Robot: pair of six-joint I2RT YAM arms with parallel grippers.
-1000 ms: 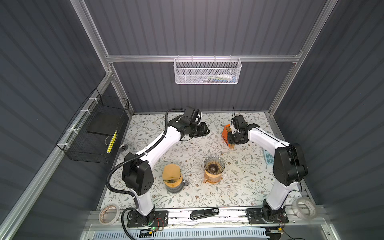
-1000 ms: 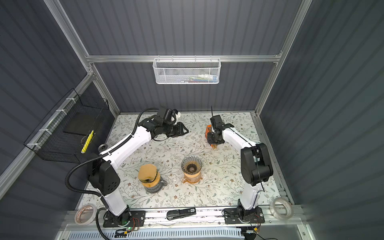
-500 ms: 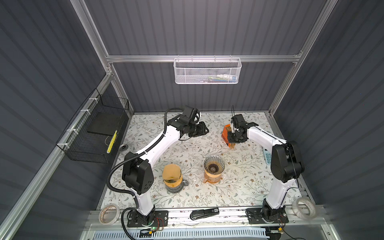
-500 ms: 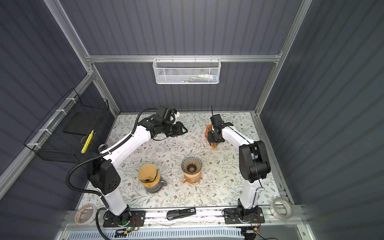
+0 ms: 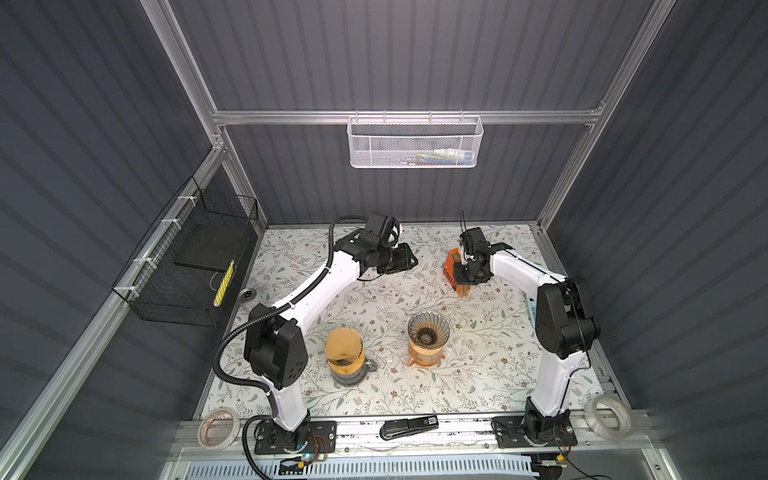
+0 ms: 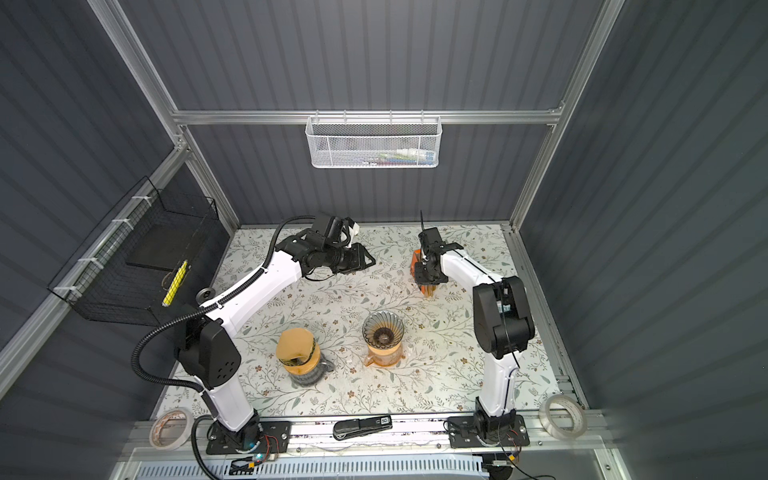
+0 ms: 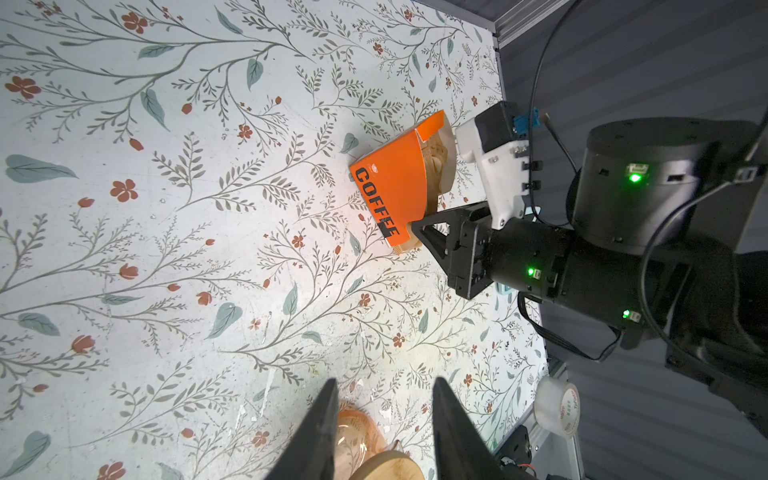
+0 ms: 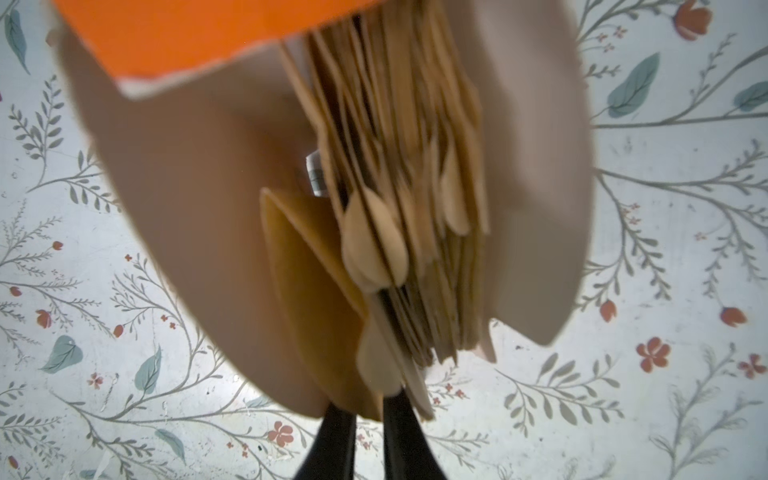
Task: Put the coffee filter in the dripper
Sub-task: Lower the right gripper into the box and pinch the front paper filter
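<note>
1. Grip comes first. The right gripper (image 8: pixel 366 409) is nearly closed, its two black fingers a narrow slit apart. The lower edge of one coffee filter (image 8: pixel 307 299) runs down into that slit, but the sheet is not pinched yet. Check that only this sheet will be held, because the stack of filters (image 8: pixel 415 187) fans loose just beside it and a second one could ride along.
2. Draw the filter out along its own plane, away from the mouth of the orange box (image 7: pixel 395 187). Go slowly so the thin paper slides and does not tear or crease at the pinch.
3. Watch the box. It rests on the floral tabletop (image 5: pixel 374 291) and looks light, so a sideways tug would likely drag or tip it.
4. The left gripper (image 7: pixel 382 428) hangs open and empty, clear of the box. It could steady the box if the box shifts.
5. The target is the empty ribbed dripper (image 5: pixel 429 331) on its glass carafe (image 5: pixel 424 358), near the front middle of the table. The other brewer (image 5: pixel 348 374) beside it already has a seated filter (image 5: pixel 341 341), so leave it alone.
6. Carry the sheet high enough to clear the dripper's rim, then lower it point-down and centred.
</note>
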